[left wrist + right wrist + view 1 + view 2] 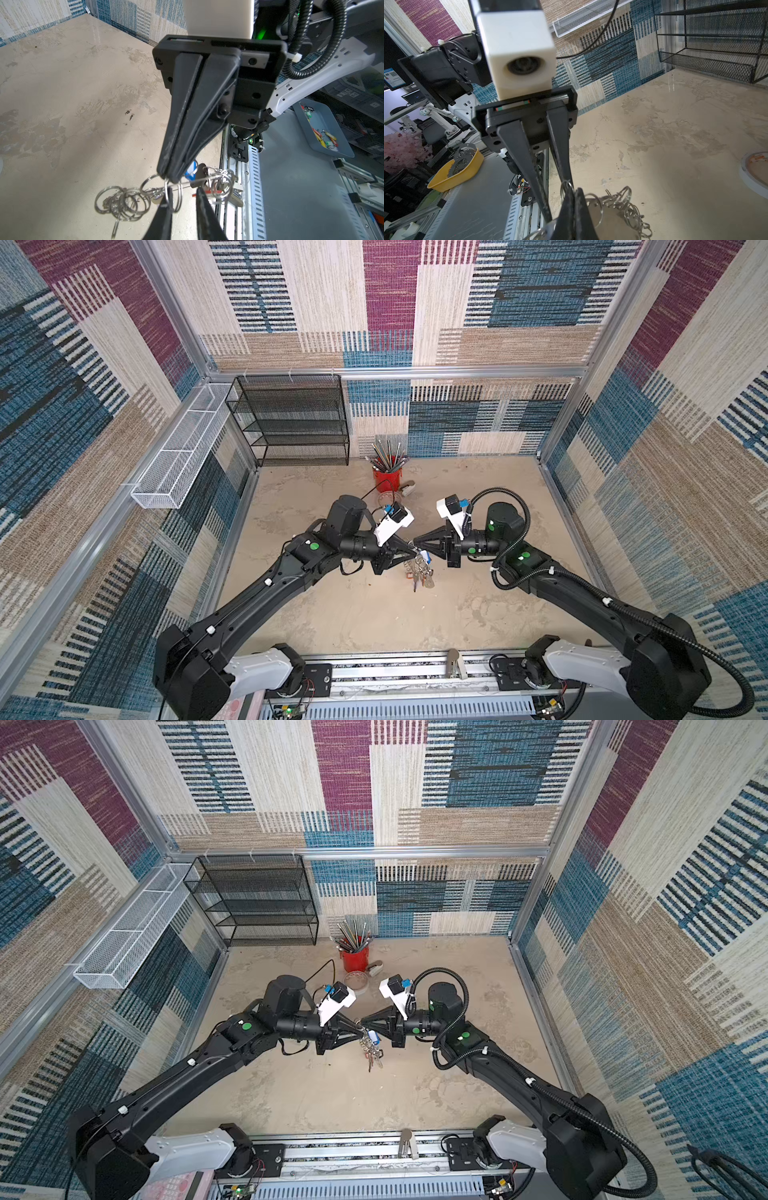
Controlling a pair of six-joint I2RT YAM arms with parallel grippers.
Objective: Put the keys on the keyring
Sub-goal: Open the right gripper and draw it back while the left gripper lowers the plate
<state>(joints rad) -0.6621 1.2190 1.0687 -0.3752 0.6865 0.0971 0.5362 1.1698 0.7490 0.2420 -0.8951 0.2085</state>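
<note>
The two arms meet tip to tip over the middle of the bench (353, 614). The keyring (417, 569) hangs between them in the air, clear of the surface in both top views. The right gripper (417, 543) has its jaws pressed together and is clamped on the keyring. From the left wrist camera the right gripper (168, 176) pinches one of the silver split rings at its very tip. From the right wrist camera the right gripper (574, 193) holds the keyring, with loops of rings fanned out beside it. The left gripper (411, 552) has its jaws partly apart. From its own wrist camera, the left gripper (184, 193) shows a clear gap between its two fingers (164, 209). One finger touches or passes through a ring, but I cannot tell which. It has no firm hold on anything. The right wrist camera also shows the left gripper (558, 199) spread, one tip ending right at a ring. The keys (428, 581) dangle from the lower end of the keyring. A blue tag (424, 558) lies just under the right gripper, and a sliver of red shows beside it in the left wrist view. Well behind the arms stand a red cup of pencils (388, 479) and a tape roll (386, 498).
</note>
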